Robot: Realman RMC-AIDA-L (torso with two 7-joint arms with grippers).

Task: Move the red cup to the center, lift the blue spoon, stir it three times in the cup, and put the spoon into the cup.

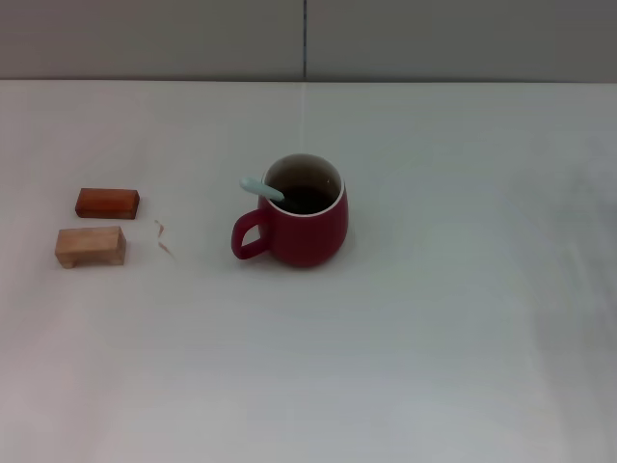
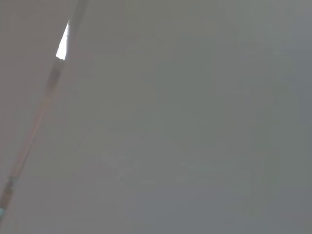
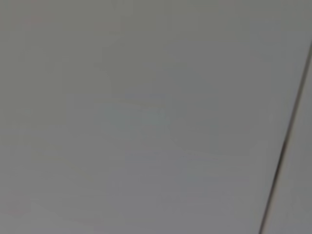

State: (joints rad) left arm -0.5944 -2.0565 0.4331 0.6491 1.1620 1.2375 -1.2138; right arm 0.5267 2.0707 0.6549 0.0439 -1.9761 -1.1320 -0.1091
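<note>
You have the red cup mid-surface with the blue spoon already leaning inside, neither arm nor its jaws visible, so any careless return could tip it.

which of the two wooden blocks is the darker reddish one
The far block, reddish-brown and flat. The near block is pale tan, with a notch underneath.

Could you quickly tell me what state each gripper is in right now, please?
Left gripper: not in view, holding nothing that shows.
Right gripper: not in view either.
The blue spoon rests in the red cup, unheld.
</note>
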